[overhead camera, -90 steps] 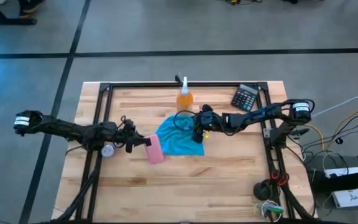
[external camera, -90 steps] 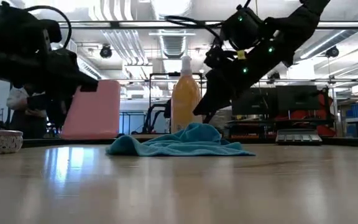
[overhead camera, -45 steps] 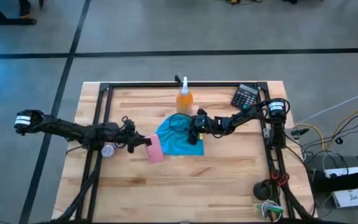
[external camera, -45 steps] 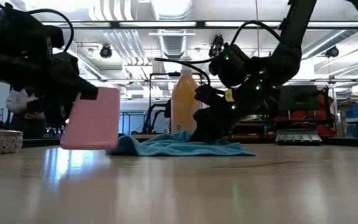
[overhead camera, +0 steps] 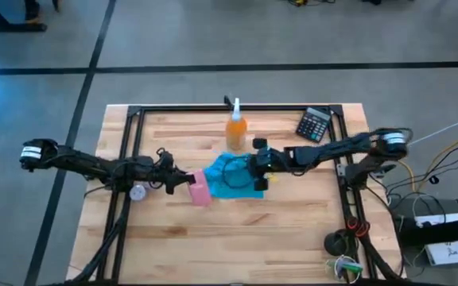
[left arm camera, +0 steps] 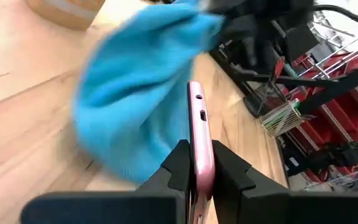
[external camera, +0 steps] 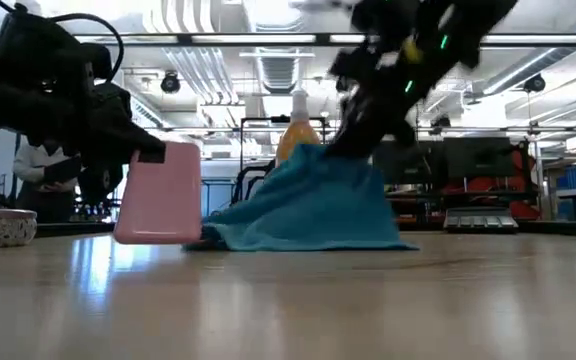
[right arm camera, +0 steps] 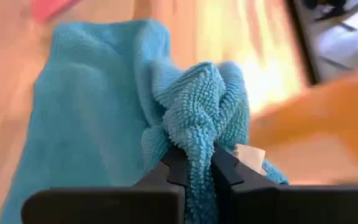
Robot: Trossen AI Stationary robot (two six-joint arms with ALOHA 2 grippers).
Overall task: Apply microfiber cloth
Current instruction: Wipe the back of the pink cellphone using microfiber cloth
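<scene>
Right gripper (external camera: 353, 140) is clamped shut on a bunched fold of the cloth (external camera: 308, 205). The right wrist view shows the fabric (right arm camera: 194, 118) pinched tight between both fingers, no gap. The pinched peak is lifted off the table (overhead camera: 293, 222); the lower hem trails on the wood, so the cloth hangs like a tent in the low view.

Left gripper (left arm camera: 194, 168) is closed on the pink phone (external camera: 160, 195), gripping it by its broad faces. The phone stands on edge, long axis roughly upright and slightly tilted, with its lower end at or just above the table; can't tell if it touches.

Key relation: in the high view the phone (overhead camera: 199, 189) sits just left of the cloth (overhead camera: 233, 179), with the cloth's left hem touching or nearly touching it. The cloth lies between the two grippers, near table centre, just near-side of the orange bottle (overhead camera: 235, 127). The calculator (overhead camera: 315, 124) is far right, well clear.

My read: the right arm owns the cloth and must carry it left onto the phone's broad face. That face looks turned toward the cloth in the left wrist view, so the sweep is short and mostly lateral. Risk is the dragging hem snagging or shoving the phone in the left grip.
</scene>
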